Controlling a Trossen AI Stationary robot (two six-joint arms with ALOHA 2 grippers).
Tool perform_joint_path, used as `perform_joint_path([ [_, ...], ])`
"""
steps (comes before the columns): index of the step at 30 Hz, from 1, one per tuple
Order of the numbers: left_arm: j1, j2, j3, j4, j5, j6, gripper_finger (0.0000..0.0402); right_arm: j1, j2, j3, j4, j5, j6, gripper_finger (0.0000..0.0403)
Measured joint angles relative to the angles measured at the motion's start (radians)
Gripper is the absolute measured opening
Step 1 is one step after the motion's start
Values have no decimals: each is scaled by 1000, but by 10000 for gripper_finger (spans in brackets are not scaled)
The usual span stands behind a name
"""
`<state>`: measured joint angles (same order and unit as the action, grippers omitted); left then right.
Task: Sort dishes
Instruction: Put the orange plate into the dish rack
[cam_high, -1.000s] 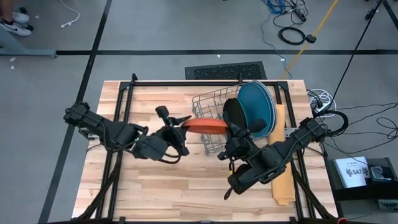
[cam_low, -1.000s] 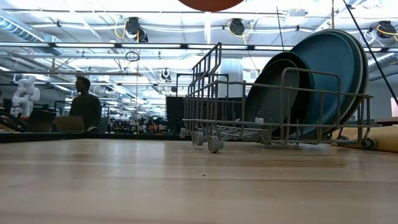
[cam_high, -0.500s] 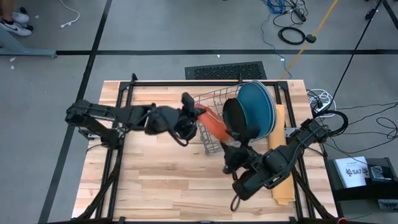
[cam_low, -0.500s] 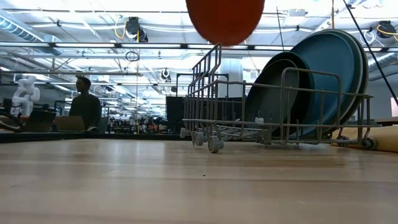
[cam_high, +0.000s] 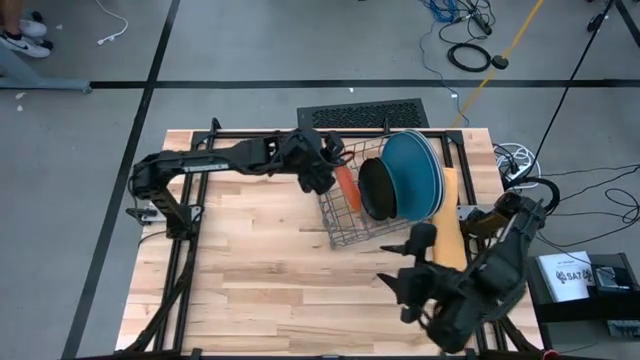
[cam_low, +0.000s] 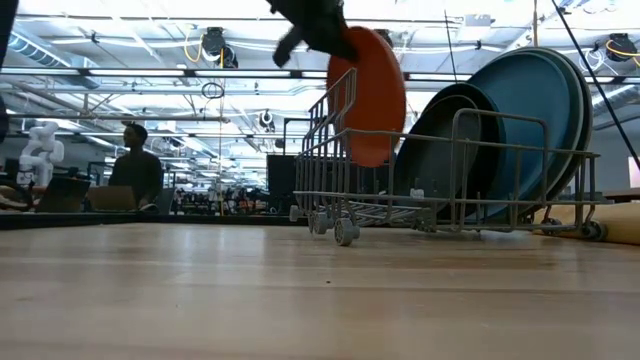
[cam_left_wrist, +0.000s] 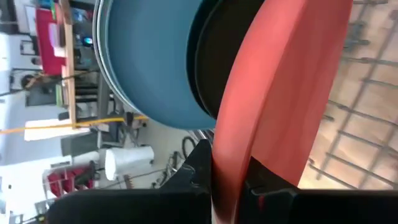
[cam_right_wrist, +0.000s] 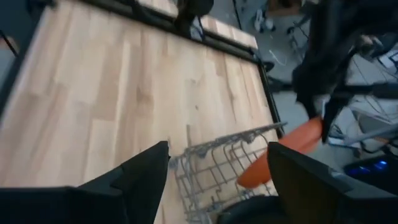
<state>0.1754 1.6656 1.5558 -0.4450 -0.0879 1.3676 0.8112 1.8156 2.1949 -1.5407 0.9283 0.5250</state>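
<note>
Robotics lab or workshop: bare grey concrete floor, loose cables, exposed ceiling ducting, cluttered workstations behind.

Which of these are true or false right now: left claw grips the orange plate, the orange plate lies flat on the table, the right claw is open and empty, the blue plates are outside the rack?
1. The left claw grips the orange plate. True.
2. The orange plate lies flat on the table. False: it is held on edge over the wire rack.
3. The right claw is open and empty. True.
4. The blue plates stand outside the rack. False: they lean inside it, behind the black plate.
</note>
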Motion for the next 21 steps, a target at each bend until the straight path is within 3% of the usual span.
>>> perform_joint_path([
  [7,3,51,0,118,42,60,12,50,-26,6,3,75,38,261],
  [12,4,67,-1,83,44,115,12,56,-25,6,3,72,49,261],
  [21,7,67,-4,103,75,79,12,55,-25,5,4,101,41,261],
])
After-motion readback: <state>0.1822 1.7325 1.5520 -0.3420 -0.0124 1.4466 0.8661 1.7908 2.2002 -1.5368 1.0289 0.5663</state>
